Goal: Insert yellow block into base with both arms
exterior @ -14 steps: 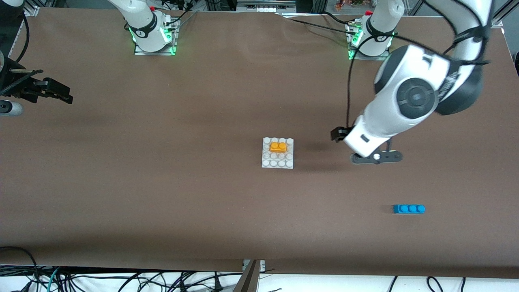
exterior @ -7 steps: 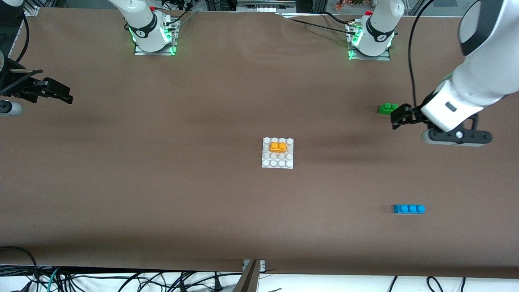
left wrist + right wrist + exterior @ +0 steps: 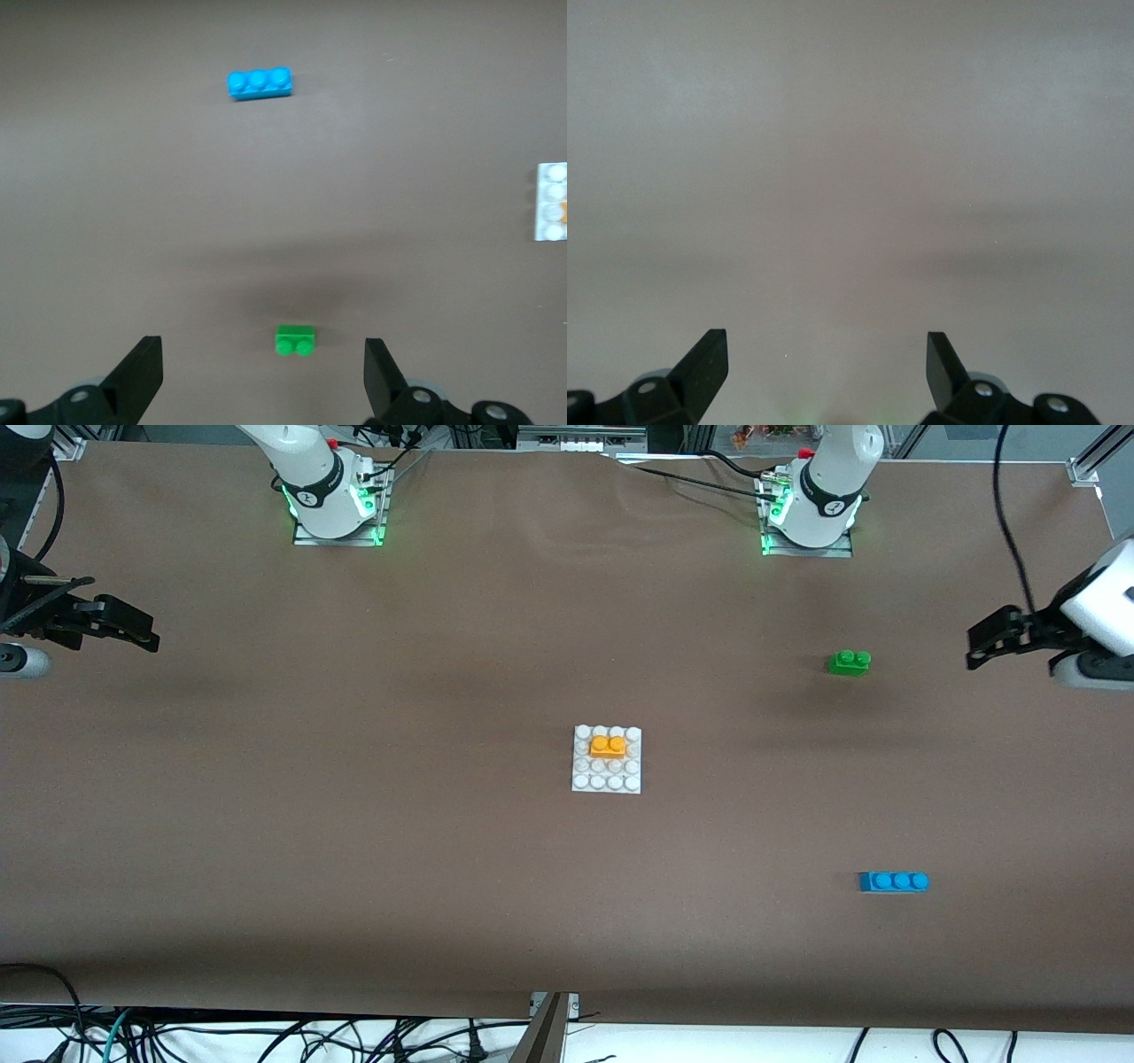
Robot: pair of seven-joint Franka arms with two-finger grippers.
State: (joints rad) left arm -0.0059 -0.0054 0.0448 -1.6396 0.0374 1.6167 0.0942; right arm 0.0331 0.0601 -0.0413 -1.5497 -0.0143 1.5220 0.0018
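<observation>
The yellow block [image 3: 608, 746] sits pressed onto the white studded base [image 3: 585, 782] in the middle of the table, in the base's second row from the robots. In the left wrist view only an edge of the base [image 3: 552, 202] shows. My left gripper [image 3: 985, 642] hangs open over the left arm's end of the table, well away from the base. In the left wrist view the left gripper [image 3: 263, 356] holds nothing. My right gripper [image 3: 133, 633] waits open over the right arm's end of the table. In the right wrist view the right gripper [image 3: 827, 351] has only bare table below it.
A green two-stud brick [image 3: 850, 662] lies between the base and my left gripper, and is seen under the open fingers [image 3: 295, 340]. A blue three-stud brick [image 3: 894, 881] lies nearer to the front camera, toward the left arm's end. The robots' bases stand along the table edge farthest from the camera.
My left arm has swung away from beside the base out toward the left arm's end of the table, uncovering the green brick. The right arm, base and yellow block have not moved.
</observation>
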